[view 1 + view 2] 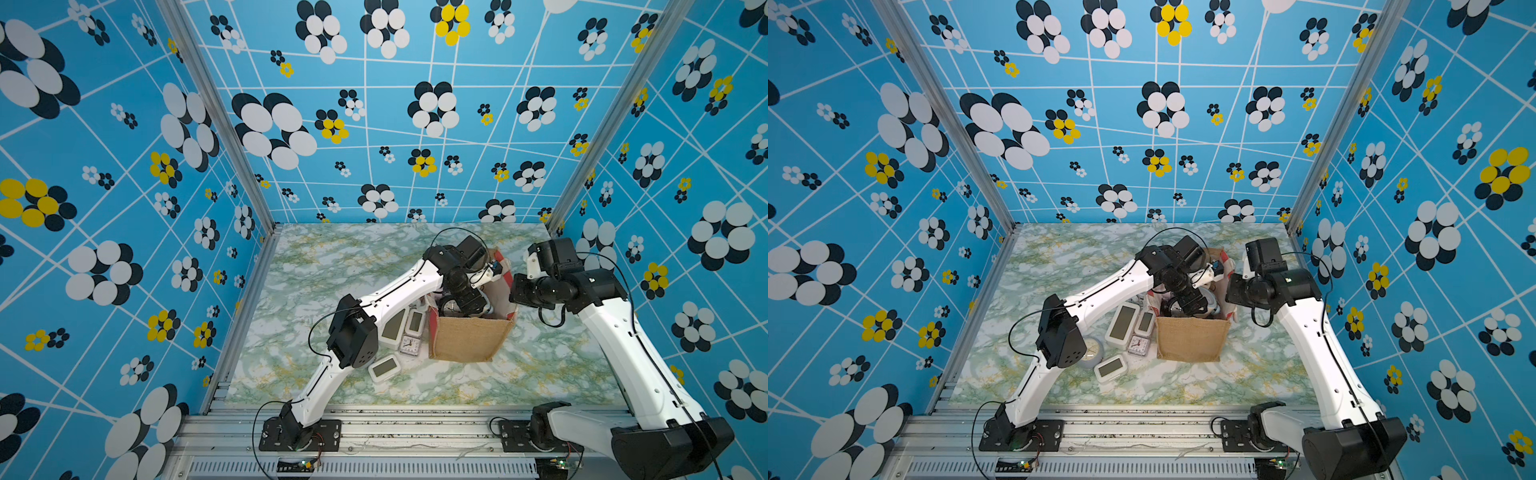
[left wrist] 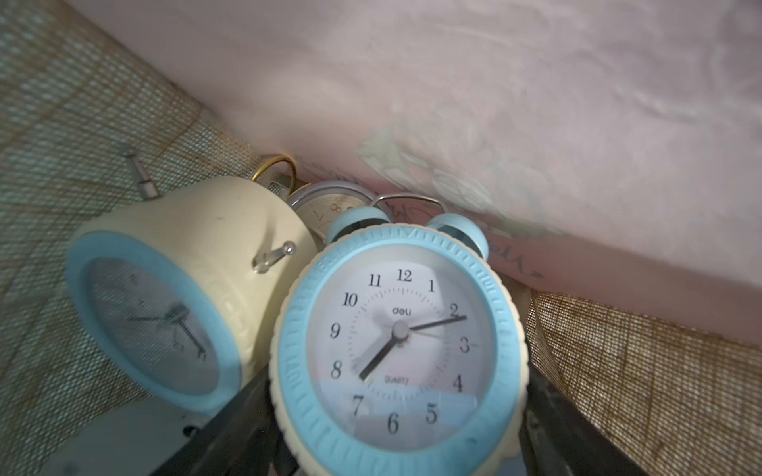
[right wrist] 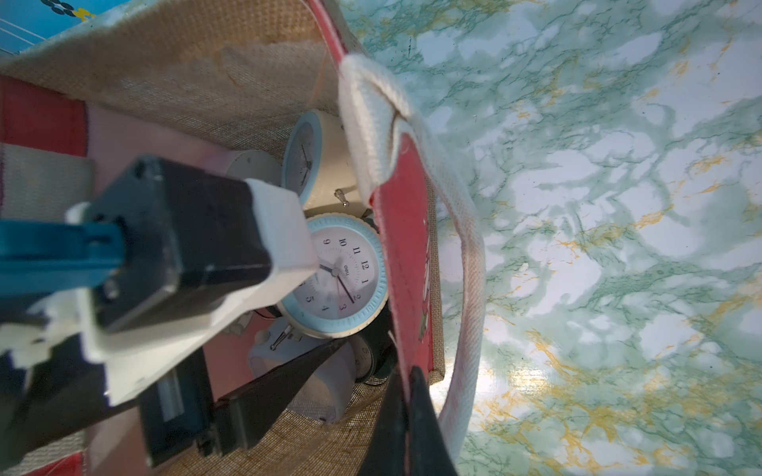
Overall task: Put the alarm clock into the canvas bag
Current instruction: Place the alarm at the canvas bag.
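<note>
While in left gripper [image 2: 398, 377] — alarm clock [image 2: 399, 329] inside bag [image 1: 469, 340]

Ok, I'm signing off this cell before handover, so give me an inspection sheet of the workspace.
Surface: table, green marble print.
Job's things: canvas bag standing open; alarm clock inside it, beside other clocks.
Clutter: several loose clocks on the table next to the bag.
Grippers: left pincer inside the bag, closed on the alarm clock; right pincer shut on the bag's side panel.
Cables: black cable loops off both arms.
Surroundings: blue flower-print walls, aluminium frame.
</note>
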